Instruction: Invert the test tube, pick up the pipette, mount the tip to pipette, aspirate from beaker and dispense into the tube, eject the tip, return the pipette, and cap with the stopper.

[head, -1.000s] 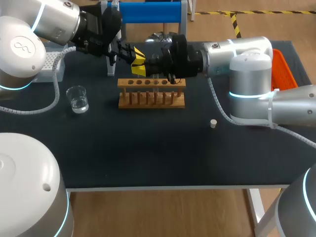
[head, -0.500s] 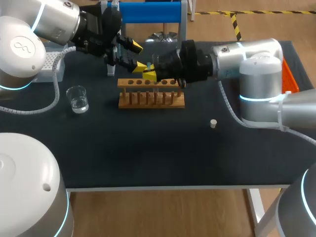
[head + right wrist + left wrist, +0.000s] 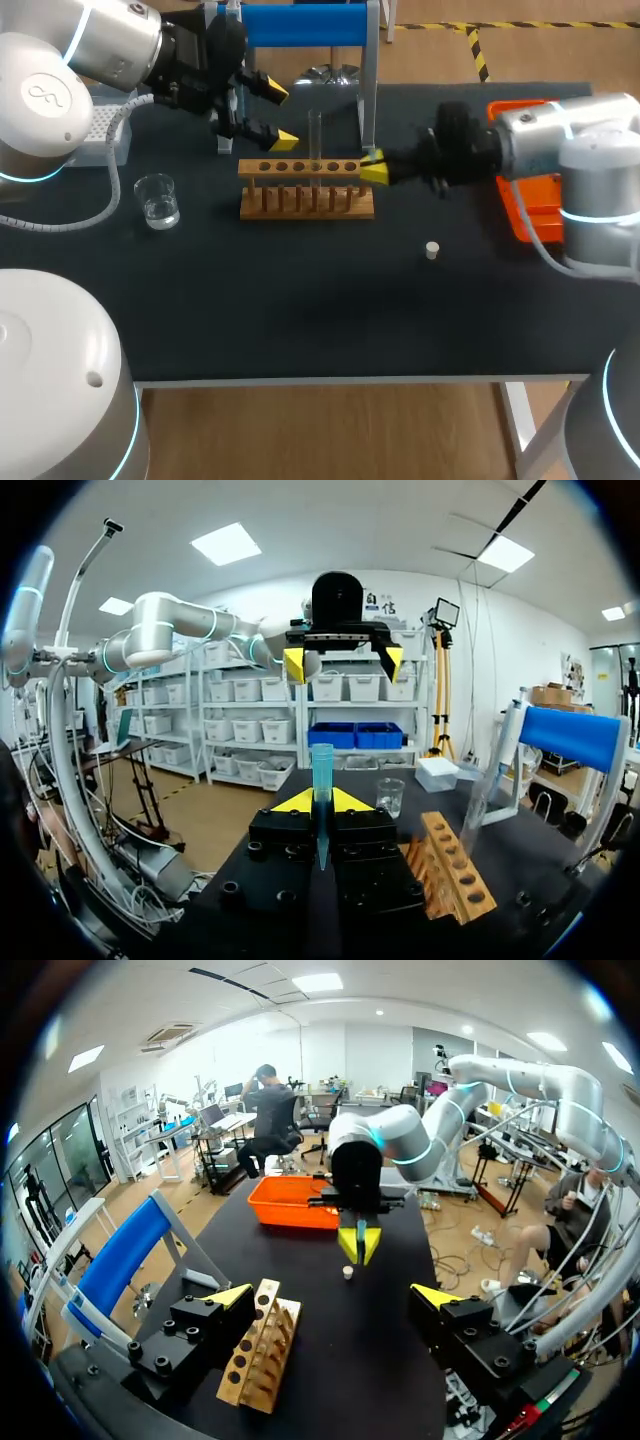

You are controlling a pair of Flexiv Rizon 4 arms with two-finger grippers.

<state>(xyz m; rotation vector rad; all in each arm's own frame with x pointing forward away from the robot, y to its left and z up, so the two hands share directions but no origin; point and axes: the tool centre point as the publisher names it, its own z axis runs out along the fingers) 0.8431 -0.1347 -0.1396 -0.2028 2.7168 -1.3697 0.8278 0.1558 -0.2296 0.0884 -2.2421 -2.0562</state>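
A dark worktop (image 3: 300,300) carries lab items, with two silver arms over its far half. The left arm (image 3: 100,45) enters from the far left corner. Its gripper (image 3: 272,112) hangs behind the left end of the rack, jaws spread wide and holding nothing. The right arm (image 3: 560,140) enters from the right edge. Its gripper (image 3: 372,170) sits at the rack's right end, jaws closed together. A slim teal piece (image 3: 320,780) shows between them; what it is cannot be told.

A blue-barred stand (image 3: 300,22) is at the far edge, an orange tray (image 3: 520,215) near the right edge, and a white pipette tip box (image 3: 100,125) near the left edge.

A wooden test tube rack (image 3: 307,190) with one row of holes stands mid-worktop. The test tube (image 3: 314,135), thin clear glass, stands upright in a hole right of the rack's middle, with neither gripper touching it. A small beaker (image 3: 157,200) of clear liquid stands left of the rack. A small cream stopper (image 3: 432,250) lies apart, nearer the front edge.
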